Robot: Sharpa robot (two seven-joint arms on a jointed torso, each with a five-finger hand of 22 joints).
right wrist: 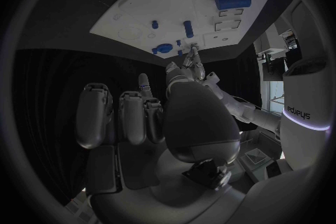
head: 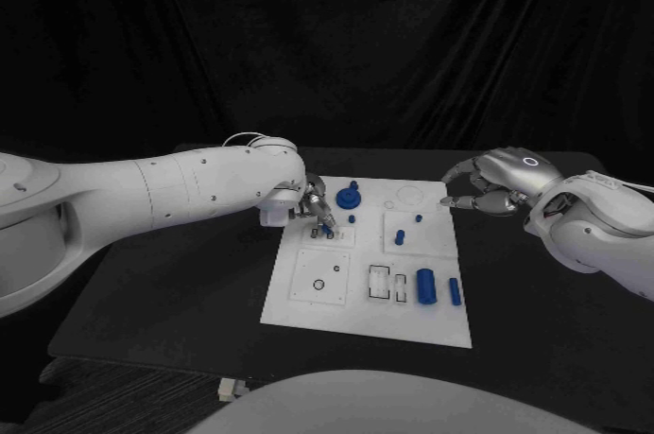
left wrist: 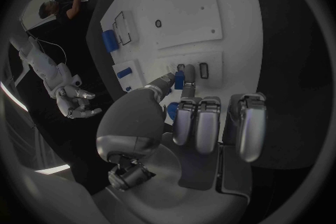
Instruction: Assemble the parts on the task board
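1. Task board (head: 327, 306): white plate lying flat at the middle of the black table (head: 178, 292), the landmark for all below.
2. Left hand (head: 317, 210) over the board's far-left part, pinching a small blue peg (left wrist: 179, 79) between thumb and fingertip, other fingers loosely curled.
3. Blue round knobbed part (head: 351, 199) standing just beside that hand, on the board's far edge.
4. Large blue cylinder (head: 426, 286) and a slimmer blue bar (head: 456, 290) lying on the board's near-right part, beside 2 outlined slots (head: 388, 282).
5. Right hand (head: 493, 190) off the board's far-right corner, well apart from the parts, fingers curled in around nothing.
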